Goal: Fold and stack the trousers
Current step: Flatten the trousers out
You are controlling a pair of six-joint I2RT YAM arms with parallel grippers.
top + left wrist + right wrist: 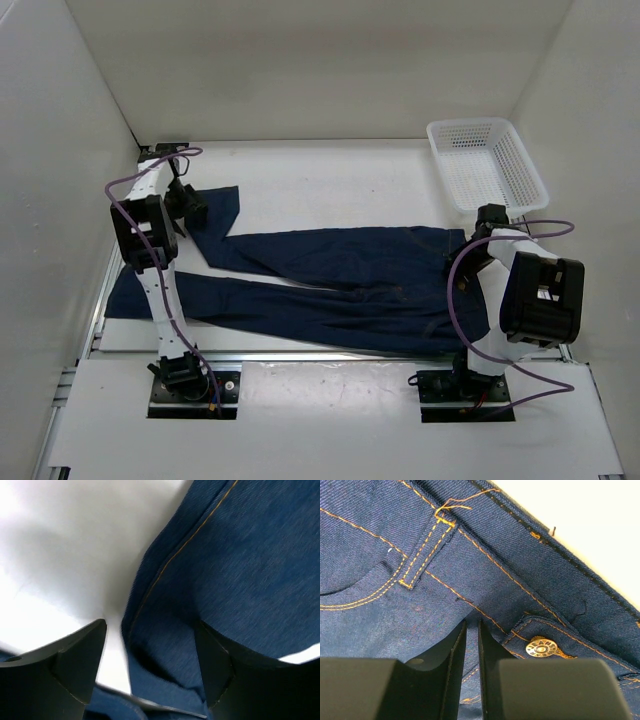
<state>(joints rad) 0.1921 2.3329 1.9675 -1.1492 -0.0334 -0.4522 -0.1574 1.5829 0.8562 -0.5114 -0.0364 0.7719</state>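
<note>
The dark blue trousers (330, 270) lie spread across the table, waist to the right and both legs running left. My left gripper (188, 208) hovers over the far leg's hem at the left. In the left wrist view it (151, 625) stands open, with a fold of the denim (240, 555) between its spread fingers and white table showing beside the left finger (75, 665). My right gripper (478, 238) is at the waistband. In the right wrist view it (472, 624) is shut on a pinch of denim (395, 615) just left of the brass button (541, 647).
A white mesh basket (485, 160) stands at the back right corner, close behind the right arm. White walls enclose the table on the left, right and back. The near leg's hem reaches the table's left edge (108, 300).
</note>
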